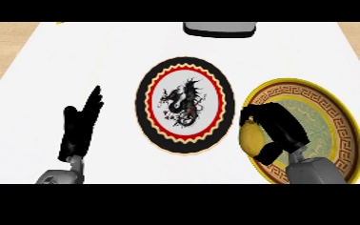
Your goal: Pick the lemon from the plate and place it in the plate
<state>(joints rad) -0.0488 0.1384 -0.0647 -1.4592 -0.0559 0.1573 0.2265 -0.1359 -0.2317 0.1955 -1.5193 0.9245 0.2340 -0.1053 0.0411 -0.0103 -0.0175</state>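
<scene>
From my seat the light is bright, even and flat across the white counter top [84, 62]; I can't tell its source. The round dragon-patterned plate with black and red rim [184, 106] shows only a thin dark edge underneath, no long shadow. No glare on the gold-rimmed round plate with green centre [330, 119]. Both black hands read as near silhouettes, right hand [277, 128] and left hand [77, 128], detail lost in the dark. Edges look soft everywhere. The grey rounded object [218, 28] at the top shows a dark underside.
</scene>
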